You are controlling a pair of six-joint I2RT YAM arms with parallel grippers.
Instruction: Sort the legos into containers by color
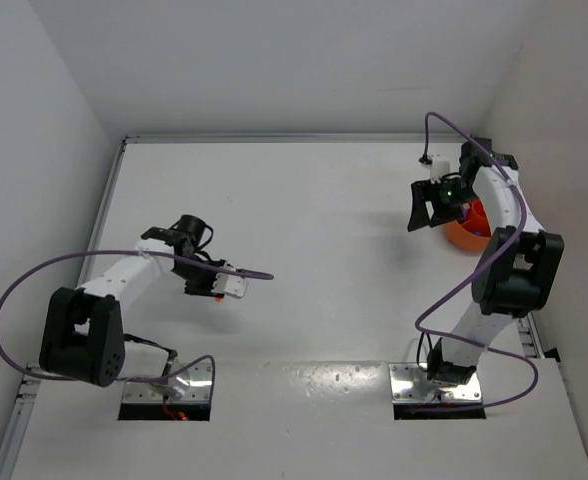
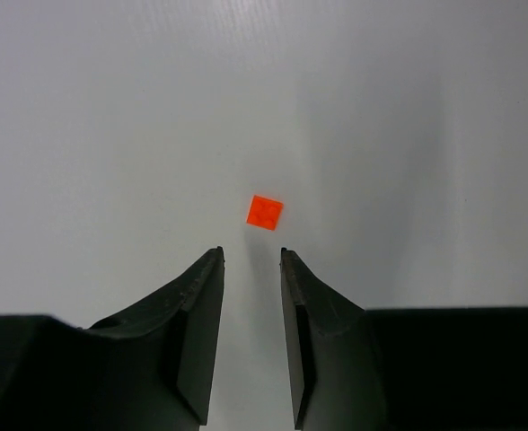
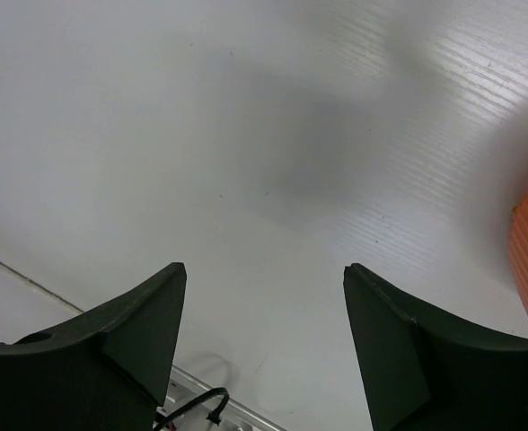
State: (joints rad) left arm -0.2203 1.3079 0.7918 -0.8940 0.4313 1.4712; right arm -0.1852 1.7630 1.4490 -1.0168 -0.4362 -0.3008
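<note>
Here, one orange-red lego (image 2: 265, 213) lies flat on the left side of the bench (image 2: 102, 108), just beyond the tips of the left claw (image 2: 250, 256), untouched; its jaws stand narrowly apart, gripping nothing. The right claw (image 3: 264, 269) gapes wide, holding nothing, beside one orange bowl (image 1: 462, 236) at the far right.

Tiny flat square orange-red plastic brick (image 2: 265, 213) is lying studs-up, alone, on white table (image 2: 111, 108). Larger round orange plastic bowl (image 1: 462, 238) is sitting far right, partly hidden.
</note>
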